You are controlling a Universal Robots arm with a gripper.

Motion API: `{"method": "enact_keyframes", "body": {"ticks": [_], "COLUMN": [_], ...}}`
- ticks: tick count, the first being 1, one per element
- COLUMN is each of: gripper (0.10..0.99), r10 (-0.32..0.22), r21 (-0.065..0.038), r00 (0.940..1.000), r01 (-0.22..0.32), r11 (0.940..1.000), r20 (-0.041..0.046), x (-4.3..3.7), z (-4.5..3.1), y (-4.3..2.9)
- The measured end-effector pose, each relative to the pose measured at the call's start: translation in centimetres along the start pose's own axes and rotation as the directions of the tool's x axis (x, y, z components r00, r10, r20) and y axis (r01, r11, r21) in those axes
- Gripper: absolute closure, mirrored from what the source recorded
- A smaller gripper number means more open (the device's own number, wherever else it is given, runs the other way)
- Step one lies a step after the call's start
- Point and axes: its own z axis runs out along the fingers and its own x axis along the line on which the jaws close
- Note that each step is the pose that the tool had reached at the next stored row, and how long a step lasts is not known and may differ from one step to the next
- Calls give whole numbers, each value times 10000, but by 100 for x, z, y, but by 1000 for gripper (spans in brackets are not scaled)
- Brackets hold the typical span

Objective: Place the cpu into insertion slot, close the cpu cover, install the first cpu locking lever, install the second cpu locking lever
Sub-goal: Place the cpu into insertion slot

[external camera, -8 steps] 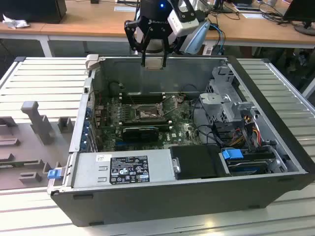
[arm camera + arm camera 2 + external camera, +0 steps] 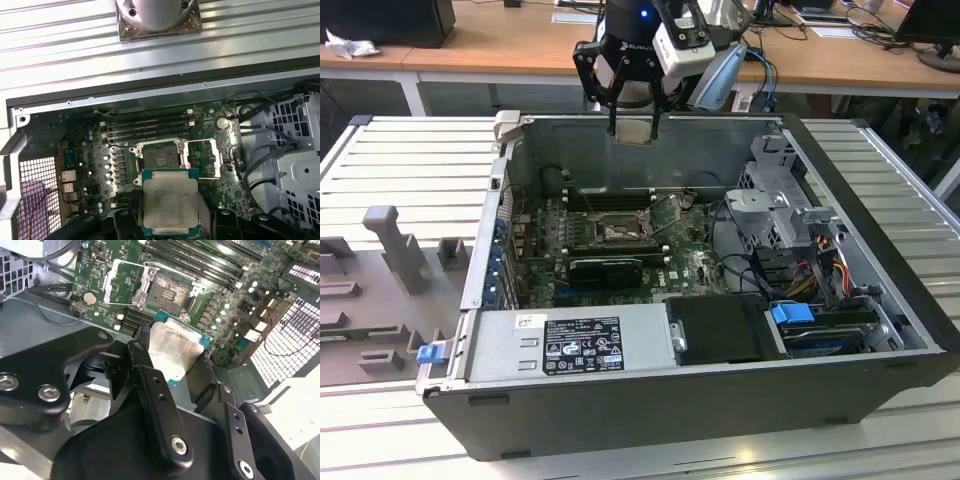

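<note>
Item: cpu (image 2: 170, 207), pinched by its edges between my jaws, held flat and aloft, well apart from the slot (image 2: 161, 160). The slot sits bare at mid-board (image 2: 80, 140), with the cover (image 2: 204, 159) swung open beside it. Step, I judge: placement. It calls for squaring the cpu over the slot and lowering it gently.

Ribbed pale-grey metal surface (image 2: 415, 150). Open computer case (image 2: 650, 410) rests directly on it, at centre. Grey moulded fixture (image 2: 390, 240) lies on it beside the case, at the exterior view's left.
</note>
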Motion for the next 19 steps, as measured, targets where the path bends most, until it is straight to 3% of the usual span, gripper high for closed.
{"method": "enact_keyframes", "body": {"ticks": [6,19], "gripper": [553,553], "r10": [105,1046], "r21": [-1,-21], "r00": [9999,9945], "r01": [-105,-1045], "r11": [9999,9945], "r20": [9,92], "x": [0,0], "z": [6,11], "y": [-1,-1]}}
